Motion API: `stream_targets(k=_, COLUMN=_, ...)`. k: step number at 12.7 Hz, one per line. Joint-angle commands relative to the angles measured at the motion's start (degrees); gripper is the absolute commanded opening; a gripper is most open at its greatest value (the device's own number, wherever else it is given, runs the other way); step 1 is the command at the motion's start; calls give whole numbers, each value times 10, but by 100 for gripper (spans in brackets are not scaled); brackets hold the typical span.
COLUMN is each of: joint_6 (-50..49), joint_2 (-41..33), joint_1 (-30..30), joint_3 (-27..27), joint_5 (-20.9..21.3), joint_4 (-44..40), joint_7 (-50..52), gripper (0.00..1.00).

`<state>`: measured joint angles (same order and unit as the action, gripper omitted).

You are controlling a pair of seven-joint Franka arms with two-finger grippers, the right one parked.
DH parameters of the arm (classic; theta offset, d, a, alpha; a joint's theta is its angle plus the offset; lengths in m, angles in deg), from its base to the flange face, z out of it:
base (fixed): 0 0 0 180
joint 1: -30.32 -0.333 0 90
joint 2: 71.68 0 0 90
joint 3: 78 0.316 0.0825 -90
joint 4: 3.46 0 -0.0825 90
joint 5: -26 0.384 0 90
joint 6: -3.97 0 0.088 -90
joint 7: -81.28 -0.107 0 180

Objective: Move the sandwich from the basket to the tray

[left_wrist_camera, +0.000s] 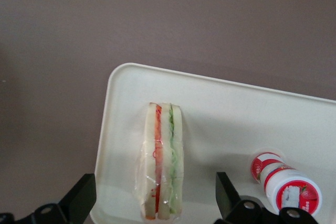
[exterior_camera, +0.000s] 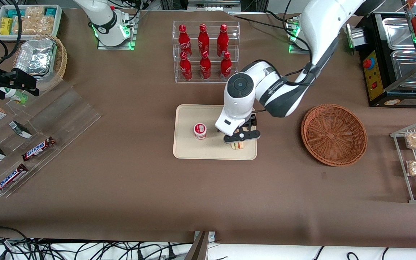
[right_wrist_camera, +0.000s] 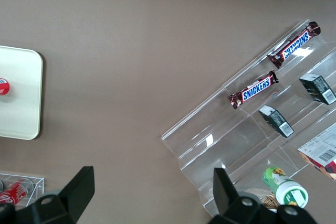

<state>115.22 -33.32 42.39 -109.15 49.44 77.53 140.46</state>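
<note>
Wrist view only: pincer [left_wrist_camera: 152,203] clear of sandwich [left_wrist_camera: 163,163]

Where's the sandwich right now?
The sandwich stands on edge on the tray, beside the small red-lidded cup, below the open fingers of the gripper. The basket holds nothing.

— Position of the working arm?
— Reaching out with its wrist bent downward, directly above the flat cream-beige plastic tray [exterior_camera: 186,144].
— Gripper state?
— The black two-finger gripper [exterior_camera: 239,140] hangs just above the tray's end nearest the working arm's base, fingers [left_wrist_camera: 79,199] spread wide apart, gripping nothing.
</note>
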Motion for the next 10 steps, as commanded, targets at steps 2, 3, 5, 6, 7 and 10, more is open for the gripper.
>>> stream_targets(k=2, joint_6=-89, joint_2=-21, joint_1=-31, joint_3=-1, joint_5=-18, joint_4=-76, joint_7=1, gripper=100)
stream_targets(k=3, joint_6=-91, joint_2=-25, joint_1=-52, joint_3=-4, joint_5=-28, joint_4=-78, joint_7=1, gripper=100)
stream_targets(k=5, joint_6=-93, joint_2=-32, joint_1=-63, joint_3=-1, joint_5=-33, joint_4=-81, joint_7=1, gripper=100)
stream_targets(k=6, joint_6=-93, joint_2=-32, joint_1=-71, joint_3=-2, joint_5=-31, joint_4=-82, joint_7=1, gripper=100)
stream_targets(k=7, joint_6=-93, joint_2=-32, joint_1=-72, joint_3=-1, joint_5=-31, joint_4=-83, joint_7=-2, gripper=100)
stream_targets(k=10, joint_6=-94, joint_2=-32, joint_1=-105, joint_3=-4, joint_5=-36, joint_4=-101, joint_7=-37, gripper=100)
